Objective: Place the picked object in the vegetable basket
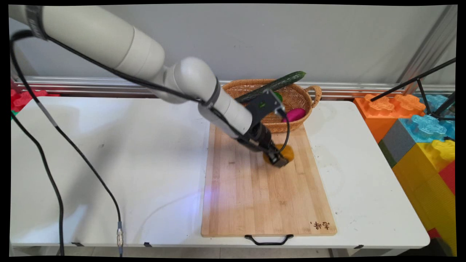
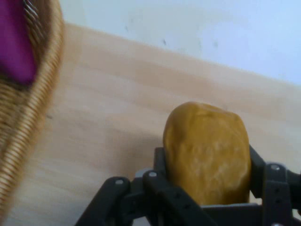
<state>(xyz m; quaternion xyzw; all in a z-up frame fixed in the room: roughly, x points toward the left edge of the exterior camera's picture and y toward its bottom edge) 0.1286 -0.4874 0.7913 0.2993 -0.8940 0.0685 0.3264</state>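
My black gripper [image 1: 278,159] is down on the wooden cutting board [image 1: 255,189], near its far end. Its fingers are shut on a yellow-orange potato-like thing [image 1: 287,153]. In the hand view that yellow thing [image 2: 207,155] fills the gap between the two fingers [image 2: 275,183] and rests on or just above the board [image 2: 108,122]. A wicker basket [image 1: 304,95] stands on the board's far end, a short way from the gripper.
The basket holds a long green cucumber [image 1: 276,84] that sticks out over its rim and a magenta thing [image 1: 295,114], also seen in the hand view [image 2: 16,42]. Large coloured blocks [image 1: 422,131] stand at the table's right edge. Black cables [image 1: 54,174] hang at the left.
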